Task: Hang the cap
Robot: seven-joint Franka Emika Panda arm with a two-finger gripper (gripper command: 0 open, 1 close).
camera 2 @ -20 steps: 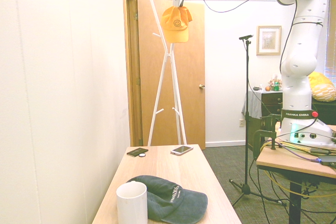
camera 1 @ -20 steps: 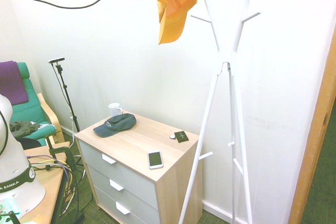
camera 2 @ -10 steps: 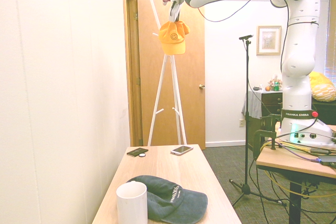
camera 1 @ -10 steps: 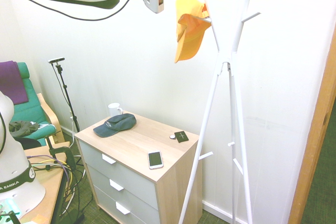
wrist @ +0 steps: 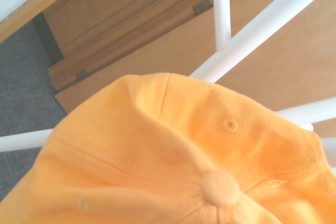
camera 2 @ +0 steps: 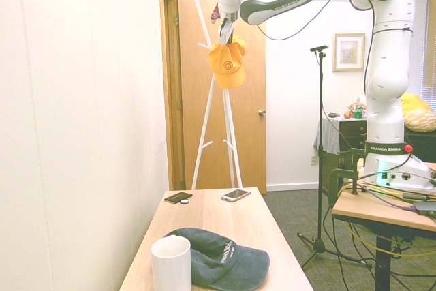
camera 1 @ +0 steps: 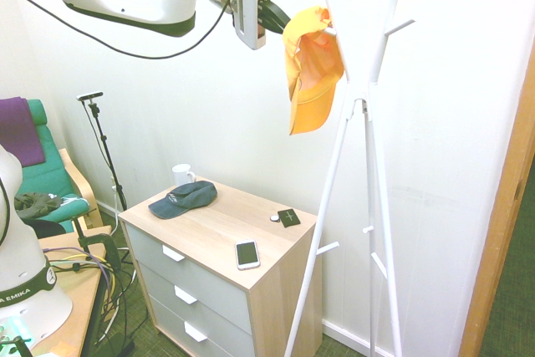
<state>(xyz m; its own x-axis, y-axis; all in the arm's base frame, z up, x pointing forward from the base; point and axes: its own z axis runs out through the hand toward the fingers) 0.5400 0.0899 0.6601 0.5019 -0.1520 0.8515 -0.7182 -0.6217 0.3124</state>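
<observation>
Gripping cap [camera 1: 313,68] — gripper [camera 1: 280,17] clamped, brim down — against coat rack [camera 1: 368,89] peg

Two opposed wide views sharing the coat stand [camera 1: 359,123], wrist camera close against the cap [wrist: 173,156].

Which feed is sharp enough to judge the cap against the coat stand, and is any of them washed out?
First exterior view: sharp, but the coat stand fades into the bright white wall. Second exterior view: cap small, clear against the brown door. Wrist view: cap fills the lower half of the frame, fairly sharp, evenly lit.
</observation>
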